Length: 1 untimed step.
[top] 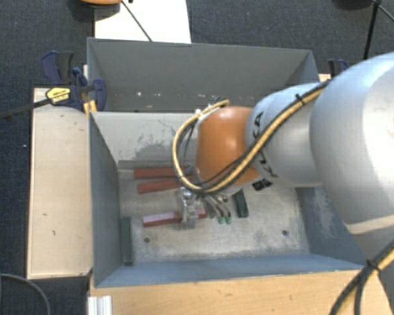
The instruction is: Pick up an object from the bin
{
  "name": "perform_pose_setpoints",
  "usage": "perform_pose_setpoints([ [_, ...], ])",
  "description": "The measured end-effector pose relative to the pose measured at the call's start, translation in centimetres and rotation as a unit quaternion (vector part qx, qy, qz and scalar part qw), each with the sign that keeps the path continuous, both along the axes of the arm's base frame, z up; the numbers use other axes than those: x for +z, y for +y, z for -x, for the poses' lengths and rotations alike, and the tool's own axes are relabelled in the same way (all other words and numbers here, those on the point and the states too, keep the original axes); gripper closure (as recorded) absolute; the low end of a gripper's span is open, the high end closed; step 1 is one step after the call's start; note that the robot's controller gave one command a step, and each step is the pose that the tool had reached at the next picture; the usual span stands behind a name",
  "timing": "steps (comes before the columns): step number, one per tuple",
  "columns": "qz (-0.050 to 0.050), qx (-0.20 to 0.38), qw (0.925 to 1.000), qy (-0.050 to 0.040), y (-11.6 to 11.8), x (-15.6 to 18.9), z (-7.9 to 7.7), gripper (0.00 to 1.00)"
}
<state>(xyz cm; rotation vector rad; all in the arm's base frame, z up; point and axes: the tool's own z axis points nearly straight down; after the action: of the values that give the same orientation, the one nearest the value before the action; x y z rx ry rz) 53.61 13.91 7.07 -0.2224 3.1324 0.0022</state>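
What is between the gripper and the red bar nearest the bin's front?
Nothing visible. The gripper sits at the end of that red bar, no gap showing. Two more red bars lie farther back; a dark green piece lies beyond the gripper, away from the bar.

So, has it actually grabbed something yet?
Not that I can see. Done: the gripper is down at the floor of the bin, at the right end of a reddish-brown bar. In hand: whether it grips that bar, I cannot tell. Left: the bar lies flat, so the lift remains. Two more reddish bars lie behind.
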Motion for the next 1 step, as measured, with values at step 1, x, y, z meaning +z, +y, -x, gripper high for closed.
perform_pose_setpoints([
  [1, 0.0, 0.0, 1.0, 0.0, 0.0, 0.0, 0.0, 1.0],
])
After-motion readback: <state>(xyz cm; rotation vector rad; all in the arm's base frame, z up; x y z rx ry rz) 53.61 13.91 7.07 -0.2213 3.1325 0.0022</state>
